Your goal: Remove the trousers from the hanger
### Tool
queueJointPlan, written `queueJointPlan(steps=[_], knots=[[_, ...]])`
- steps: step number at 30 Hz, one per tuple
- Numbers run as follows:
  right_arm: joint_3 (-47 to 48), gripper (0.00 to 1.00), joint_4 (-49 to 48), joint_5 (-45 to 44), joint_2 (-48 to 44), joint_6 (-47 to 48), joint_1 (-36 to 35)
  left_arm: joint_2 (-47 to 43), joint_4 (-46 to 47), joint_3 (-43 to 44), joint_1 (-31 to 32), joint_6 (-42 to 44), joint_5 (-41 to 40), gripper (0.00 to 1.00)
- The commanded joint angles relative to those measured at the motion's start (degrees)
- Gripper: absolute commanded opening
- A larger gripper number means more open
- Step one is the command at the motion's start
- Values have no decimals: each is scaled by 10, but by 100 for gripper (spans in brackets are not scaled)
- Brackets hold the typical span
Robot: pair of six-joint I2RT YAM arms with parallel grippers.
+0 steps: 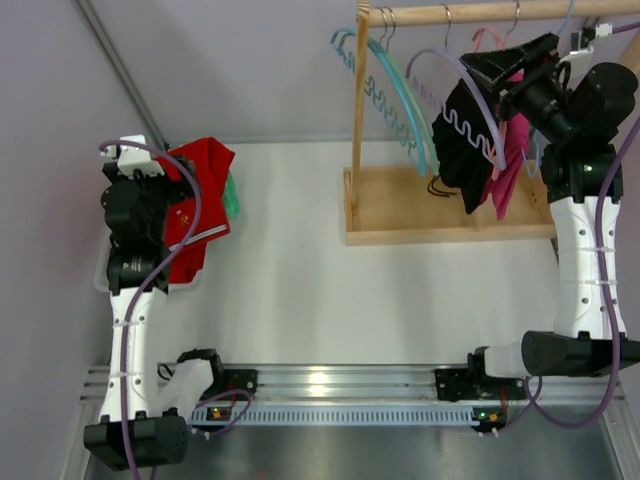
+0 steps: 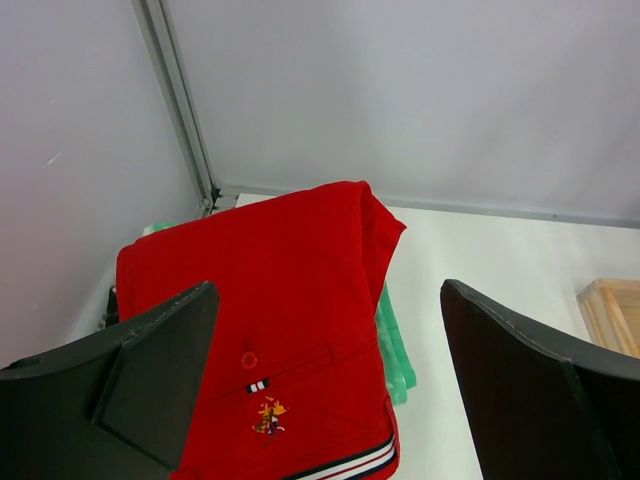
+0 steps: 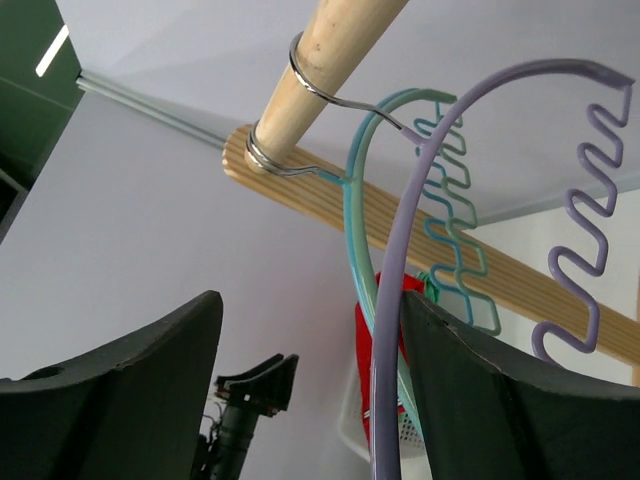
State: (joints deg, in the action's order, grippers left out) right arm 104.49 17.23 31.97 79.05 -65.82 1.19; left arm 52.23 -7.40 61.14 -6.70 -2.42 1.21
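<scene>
Black trousers (image 1: 462,150) hang behind the purple hanger (image 3: 398,260), right at my right claw (image 3: 310,300).

They are dark and hang behind the hanger's bare wavy bar, just below my right claw, with a pink garment (image 1: 512,150) beside them. That claw is released, fingers spread; the purple hanger runs between them, close to one finger, and nothing is gripped. The rail (image 3: 335,40) and a teal hanger (image 3: 355,230) sit above and beyond it. My left claw (image 2: 328,290) is released wide over a white bin (image 1: 101,278) holding red trousers (image 2: 290,330) on top of a green garment (image 2: 395,350).
</scene>
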Motion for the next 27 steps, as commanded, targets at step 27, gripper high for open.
queueJointPlan(steps=[27], knots=[[56,86,76,12,-93,236,93,-14,18,-1,-2,-26,12,99]])
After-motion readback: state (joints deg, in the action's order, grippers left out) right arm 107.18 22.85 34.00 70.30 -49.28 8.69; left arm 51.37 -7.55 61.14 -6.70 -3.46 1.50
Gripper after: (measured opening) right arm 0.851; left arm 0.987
